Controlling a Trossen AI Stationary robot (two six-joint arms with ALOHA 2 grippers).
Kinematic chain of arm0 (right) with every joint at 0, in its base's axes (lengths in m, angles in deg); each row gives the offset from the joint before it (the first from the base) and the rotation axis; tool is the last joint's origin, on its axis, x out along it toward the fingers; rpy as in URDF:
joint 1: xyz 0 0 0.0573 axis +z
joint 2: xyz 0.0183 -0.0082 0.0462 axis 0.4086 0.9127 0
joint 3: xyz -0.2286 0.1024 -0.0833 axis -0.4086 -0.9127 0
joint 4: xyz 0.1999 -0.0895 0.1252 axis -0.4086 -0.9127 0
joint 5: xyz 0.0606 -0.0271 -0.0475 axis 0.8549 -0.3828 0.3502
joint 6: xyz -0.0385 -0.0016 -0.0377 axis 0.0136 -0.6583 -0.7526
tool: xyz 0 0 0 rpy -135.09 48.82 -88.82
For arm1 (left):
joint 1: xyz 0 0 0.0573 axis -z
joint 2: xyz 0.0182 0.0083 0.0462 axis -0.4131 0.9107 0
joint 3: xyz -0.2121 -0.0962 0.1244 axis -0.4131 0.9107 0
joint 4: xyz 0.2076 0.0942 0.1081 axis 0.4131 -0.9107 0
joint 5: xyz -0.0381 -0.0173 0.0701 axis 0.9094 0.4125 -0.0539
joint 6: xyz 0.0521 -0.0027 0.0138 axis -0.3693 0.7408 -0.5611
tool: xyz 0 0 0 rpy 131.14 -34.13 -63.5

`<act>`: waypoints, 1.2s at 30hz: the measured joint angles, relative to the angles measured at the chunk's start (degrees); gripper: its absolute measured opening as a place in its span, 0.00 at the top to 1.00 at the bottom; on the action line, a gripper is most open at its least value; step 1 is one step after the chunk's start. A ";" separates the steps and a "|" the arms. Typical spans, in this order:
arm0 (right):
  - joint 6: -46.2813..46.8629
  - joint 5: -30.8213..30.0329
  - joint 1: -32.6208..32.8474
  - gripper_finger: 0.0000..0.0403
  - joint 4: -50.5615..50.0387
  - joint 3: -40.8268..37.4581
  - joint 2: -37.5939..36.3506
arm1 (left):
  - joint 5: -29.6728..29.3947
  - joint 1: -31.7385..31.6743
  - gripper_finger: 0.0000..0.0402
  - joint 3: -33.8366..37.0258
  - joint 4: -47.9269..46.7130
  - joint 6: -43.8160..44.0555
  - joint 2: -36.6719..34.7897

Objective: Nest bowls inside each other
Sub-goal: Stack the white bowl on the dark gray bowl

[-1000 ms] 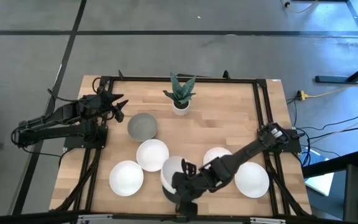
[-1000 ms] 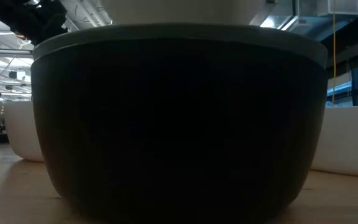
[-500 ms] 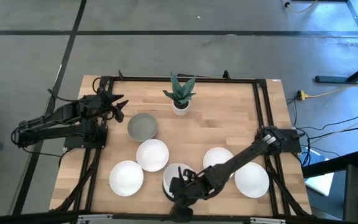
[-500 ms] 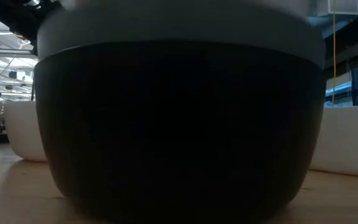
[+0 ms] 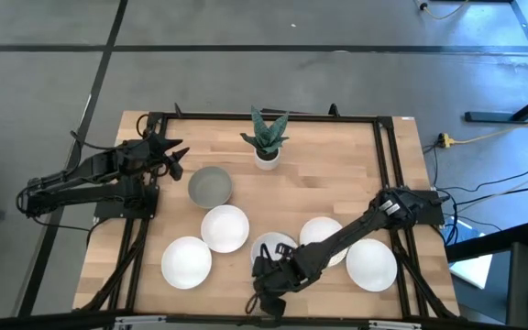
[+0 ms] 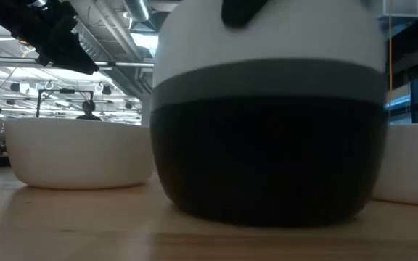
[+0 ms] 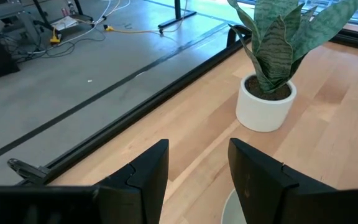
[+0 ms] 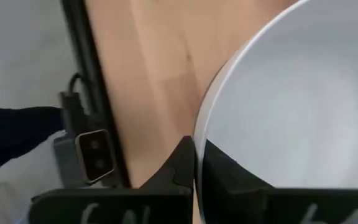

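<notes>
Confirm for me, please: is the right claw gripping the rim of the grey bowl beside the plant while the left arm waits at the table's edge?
Not quite. The right claw grips the rim of the white bowl topping the stack at the table's front, as the right wrist view shows. The grey bowl near the plant sits untouched in the high view. The left arm does wait at the table's edge.

High view looked straight down on whole table (image 5: 337, 174), both arms. Low view sat at tabletop level, nearly against nested bowls (image 6: 267, 130) (filling your frame), facing room. Left wrist view faced far edge, potted plant (image 7: 267, 68), shared with high view. Right wrist view pressed close on white bowl rim (image 8: 229, 93).
</notes>
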 joint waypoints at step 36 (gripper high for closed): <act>-7.59 -3.09 -9.49 0.73 -9.98 -0.04 0.00 | -0.02 0.00 0.60 0.01 -0.69 1.65 -0.01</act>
